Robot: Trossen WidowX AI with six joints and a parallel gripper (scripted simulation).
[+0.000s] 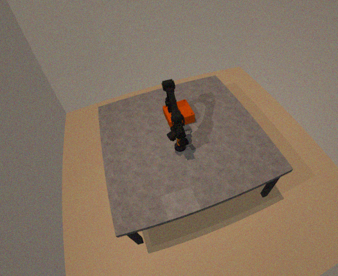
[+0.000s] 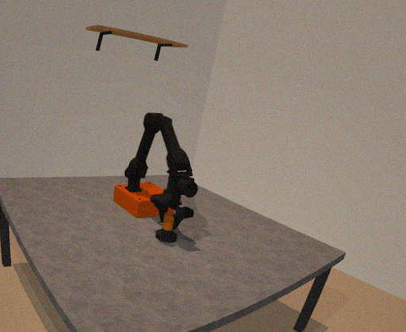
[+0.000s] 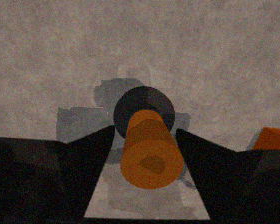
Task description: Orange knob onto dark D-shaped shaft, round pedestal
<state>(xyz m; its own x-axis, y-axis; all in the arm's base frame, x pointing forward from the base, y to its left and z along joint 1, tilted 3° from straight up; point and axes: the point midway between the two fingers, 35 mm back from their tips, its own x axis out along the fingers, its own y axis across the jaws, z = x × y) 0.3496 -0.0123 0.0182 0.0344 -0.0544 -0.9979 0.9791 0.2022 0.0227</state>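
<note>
The orange knob (image 1: 177,140) (image 2: 167,223) (image 3: 151,172) is a tall cylinder standing upright over the dark round pedestal (image 1: 180,148) (image 2: 166,236) (image 3: 144,97). Its lower end meets the pedestal's top, with no gap or shaft visible between them. My gripper (image 2: 169,224) (image 3: 145,131) is open, with one finger on each side of the knob. The wrist view shows space between the knob and both fingertips. The D-shaped shaft and its flat side are hidden. In the top view the arm partly covers the knob.
The orange base block (image 1: 185,110) (image 2: 128,203) (image 3: 276,140) of the arm stands behind the pedestal on the grey table (image 1: 143,184) (image 2: 100,261). A wooden shelf (image 2: 136,36) hangs on the wall, far above the table.
</note>
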